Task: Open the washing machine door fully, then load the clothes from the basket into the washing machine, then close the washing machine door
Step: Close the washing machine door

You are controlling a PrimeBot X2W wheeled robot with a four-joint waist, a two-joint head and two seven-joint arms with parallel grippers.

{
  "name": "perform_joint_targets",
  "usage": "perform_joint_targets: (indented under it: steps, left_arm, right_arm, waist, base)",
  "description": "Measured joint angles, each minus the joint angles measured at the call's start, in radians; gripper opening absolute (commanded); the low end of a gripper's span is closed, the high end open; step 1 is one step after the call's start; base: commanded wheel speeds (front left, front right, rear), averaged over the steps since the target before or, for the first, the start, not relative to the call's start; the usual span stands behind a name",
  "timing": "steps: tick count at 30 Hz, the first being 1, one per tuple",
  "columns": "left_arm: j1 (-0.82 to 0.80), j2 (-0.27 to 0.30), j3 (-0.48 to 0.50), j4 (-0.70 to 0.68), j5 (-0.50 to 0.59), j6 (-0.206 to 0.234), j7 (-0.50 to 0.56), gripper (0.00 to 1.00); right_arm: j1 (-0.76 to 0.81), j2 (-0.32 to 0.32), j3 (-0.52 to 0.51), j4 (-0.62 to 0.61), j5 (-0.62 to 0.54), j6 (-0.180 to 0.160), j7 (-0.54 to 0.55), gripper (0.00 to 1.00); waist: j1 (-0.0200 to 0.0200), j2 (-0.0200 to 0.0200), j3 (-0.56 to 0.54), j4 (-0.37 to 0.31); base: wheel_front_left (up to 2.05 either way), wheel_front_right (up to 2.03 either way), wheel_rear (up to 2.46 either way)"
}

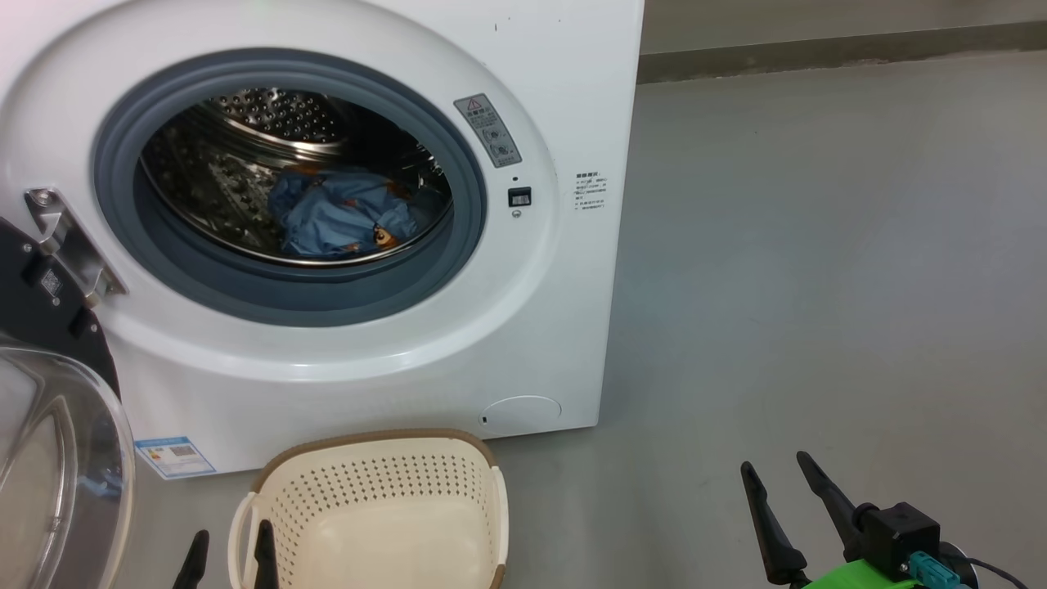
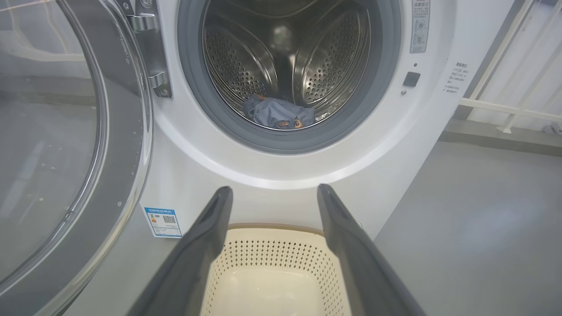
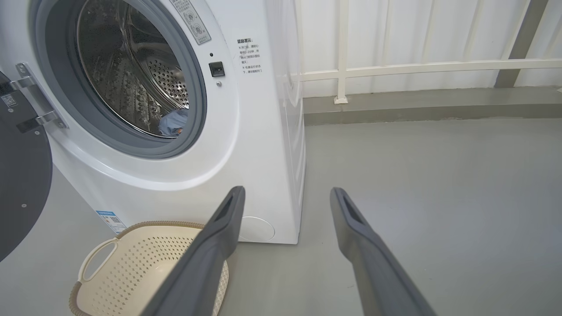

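The clothes [image 1: 343, 214] lie inside the washing machine [image 1: 532, 327], the basket [image 1: 368, 438] is empty, and the left hand [image 2: 274, 191] and right hand [image 1: 777, 465] are open and hold nothing, so I would push the wide-open washing machine door [image 1: 49, 409] at its outer edge until it latches.

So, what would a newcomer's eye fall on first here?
First, the white washing machine at the head view's upper left, with the blue clothes lying in its steel drum. Next, the washing machine door swung open at the far left, and the cream basket on the floor in front, apparently empty.
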Motion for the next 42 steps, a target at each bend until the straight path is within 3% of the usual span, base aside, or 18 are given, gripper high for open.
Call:
perform_joint_targets:
  steps: [32,42]
  left_arm:
    - [0.000,0.000,0.004,0.014,0.005,0.000,0.000,1.00]
    - [0.000,0.000,0.005,0.017,0.008,0.001,0.000,1.00]
  right_arm:
    - [0.000,0.000,-0.002,-0.001,-0.001,0.000,0.000,1.00]
    - [-0.001,0.001,-0.001,-0.001,-0.001,0.000,0.000,1.00]
  waist:
    - [0.0000,0.0000,0.007,0.001]
    - [0.0000,0.0000,0.008,0.000]
  base:
    - [0.00,0.00,0.00]
    - [-0.90,0.90,0.00]
